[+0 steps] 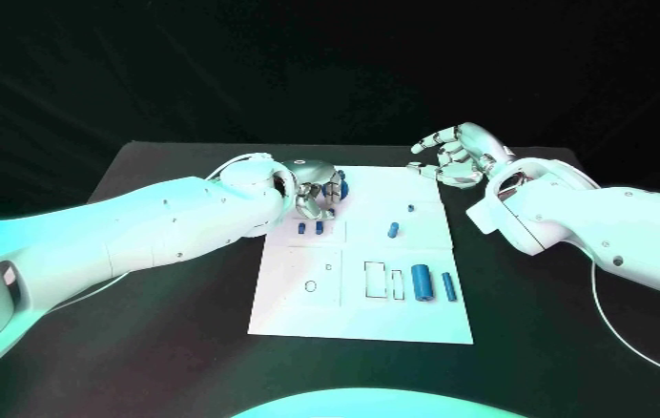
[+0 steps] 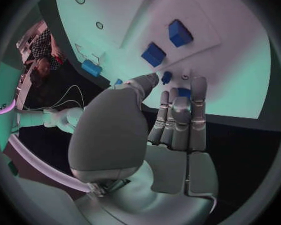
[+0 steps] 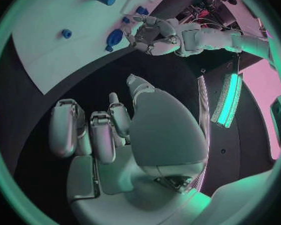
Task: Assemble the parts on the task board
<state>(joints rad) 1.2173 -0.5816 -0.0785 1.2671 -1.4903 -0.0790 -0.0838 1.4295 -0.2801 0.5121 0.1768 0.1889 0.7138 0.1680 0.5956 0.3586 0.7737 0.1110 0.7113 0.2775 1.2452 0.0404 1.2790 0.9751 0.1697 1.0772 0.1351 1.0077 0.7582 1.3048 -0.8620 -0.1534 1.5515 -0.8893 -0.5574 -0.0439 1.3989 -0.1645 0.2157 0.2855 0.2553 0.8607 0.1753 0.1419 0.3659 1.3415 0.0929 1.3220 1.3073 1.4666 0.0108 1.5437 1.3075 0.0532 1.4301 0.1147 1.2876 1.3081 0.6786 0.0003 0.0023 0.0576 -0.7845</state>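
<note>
A black worktop (image 1: 165,275) is seen from above, with the white task board (image 1: 310,313) lying flat in its middle. Two white arms reach in from either side.

The left hand (image 1: 319,192) is placed over the far left corner of the task board, its fingers (image 2: 181,116) curled downward toward the surface. In the left wrist view the fingertips are seen just beside a small blue part (image 2: 167,77) and another blue part partly hidden behind them; whether anything is actually pinched cannot be told. A dark blue rounded part (image 1: 344,187) is seen just beside this hand in the head view.

The right hand (image 1: 460,154) is held beyond the far right corner of the board, above the dark worktop. Its fingers are spread apart and loosely bent, and nothing is held in it.

Several blue parts are scattered on the board. Two small blocks (image 1: 311,229) are set side by side near the left hand. A small peg (image 1: 395,230) and a tiny piece (image 1: 410,211) are found near the board's middle. Toward the near right part, a thick cylinder (image 1: 423,284) is laid beside a thinner rod (image 1: 448,284), both next to outlined rectangular slots (image 1: 376,280).
</note>
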